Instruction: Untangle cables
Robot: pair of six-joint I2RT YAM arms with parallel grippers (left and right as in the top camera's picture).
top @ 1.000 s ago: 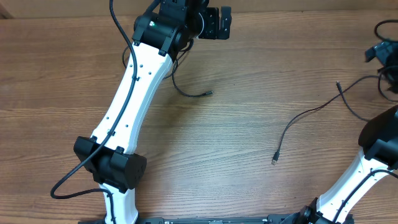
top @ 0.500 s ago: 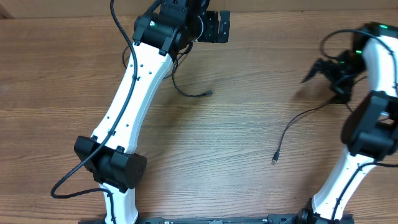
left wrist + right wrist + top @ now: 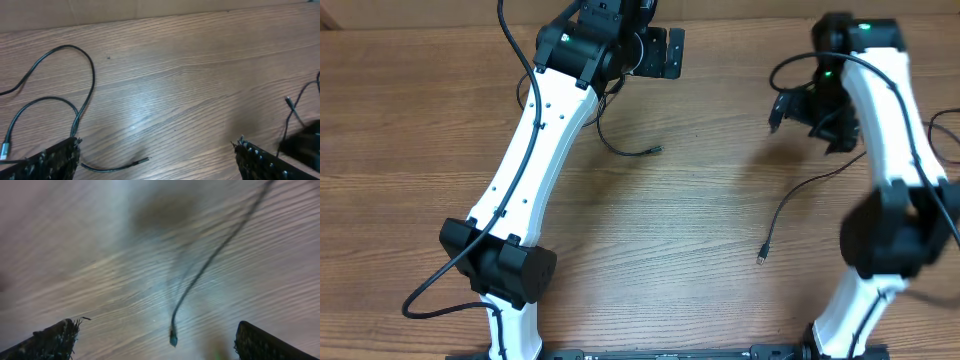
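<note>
Untangling looks nearly finished, and both tools are empty.
One thin black looping cable lies toward the far edge of the brown wooden table, left of middle, partly hidden under the left arm. A second thin black cable with a small plug end curves near the right edge, well apart. The left gripper and the right gripper are spread wide, pinching nothing. The far loops probably still need straightening. No writing is readable.

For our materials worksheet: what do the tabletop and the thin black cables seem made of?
Tabletop: wood or wood-look laminate, smooth satin finish; grain lines and a soft glare show. Cables: probably plastic- or rubber-sheathed wire, matte black; they curve loosely without kinks.
</note>
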